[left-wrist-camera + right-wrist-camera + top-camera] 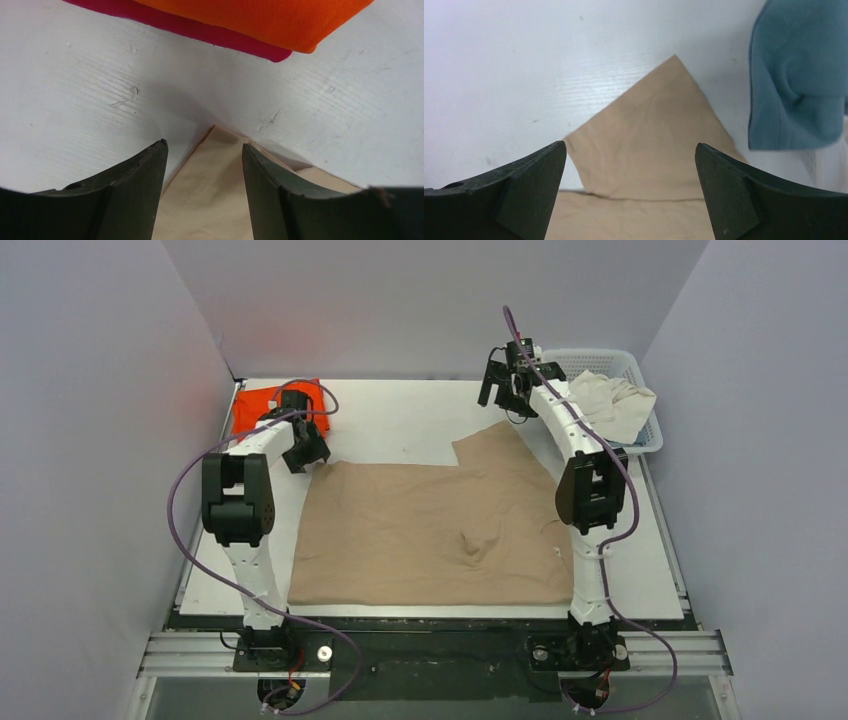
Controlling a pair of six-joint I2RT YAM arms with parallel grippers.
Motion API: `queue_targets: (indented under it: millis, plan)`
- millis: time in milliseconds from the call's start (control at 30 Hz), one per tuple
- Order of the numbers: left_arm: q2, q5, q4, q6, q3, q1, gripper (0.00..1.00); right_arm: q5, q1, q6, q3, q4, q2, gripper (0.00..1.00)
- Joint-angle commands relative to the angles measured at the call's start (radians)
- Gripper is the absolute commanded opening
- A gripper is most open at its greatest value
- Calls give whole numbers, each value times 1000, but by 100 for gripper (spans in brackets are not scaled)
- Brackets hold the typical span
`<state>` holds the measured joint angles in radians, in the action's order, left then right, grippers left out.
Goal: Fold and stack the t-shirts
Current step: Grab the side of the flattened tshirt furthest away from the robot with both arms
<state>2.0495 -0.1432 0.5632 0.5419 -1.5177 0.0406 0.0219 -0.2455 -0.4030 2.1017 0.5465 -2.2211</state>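
Tan-beige t-shirt (430, 530), the largest item, lies spread flat across the middle of the white table (400, 410). One sleeve (490, 445) points toward the far right, and a small raised wrinkle (478, 545) sits near its centre. A white lattice basket (610, 355) stands at the far right corner, with a cream-white t-shirt (615, 400) heaped in it. At the far left corner a folded orange t-shirt (262, 405) lies on a dark red t-shirt (200, 31). A blue t-shirt (796, 75) shows just right of the tan sleeve; whether it lies in the basket cannot be told.

The left gripper (203, 146) hangs low over the tan shirt's far left corner, its jaws apart with the corner between them, pinching nothing. The right gripper (630, 146) hovers above the sleeve tip, jaws spread wide.

Likely risks: the left jaws may catch only one layer, or slip off the thin corner. With the arms at unequal heights the fold could come out skewed, and the wrinkle could be folded in. Dragged cloth might nudge the nearby stack.
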Motion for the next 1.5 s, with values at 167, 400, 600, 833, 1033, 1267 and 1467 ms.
queue_targets:
  millis: [167,400,600,833,1033,1267,1467]
  plan:
    - [74,70,12,-44,-66,-12,53,119,10,44,177,-89,-187,96]
    - [79,89,-1,-49,-34,-12,5,95,16,-32,224,-143,-266,96]
    - [35,76,-34,-48,5,-13,0,112,18,-115,239,-152,-318,93]
    - [-49,70,-113,-44,81,-12,0,89,15,-99,268,-83,-353,89]
    - [-99,66,-138,-37,116,-12,0,99,17,-100,292,-5,-360,88]
    - [-117,71,-148,-33,136,-12,0,27,-10,-120,221,70,-353,81]
    - [-134,85,-169,-33,168,-13,0,41,-34,-118,236,126,-377,71]
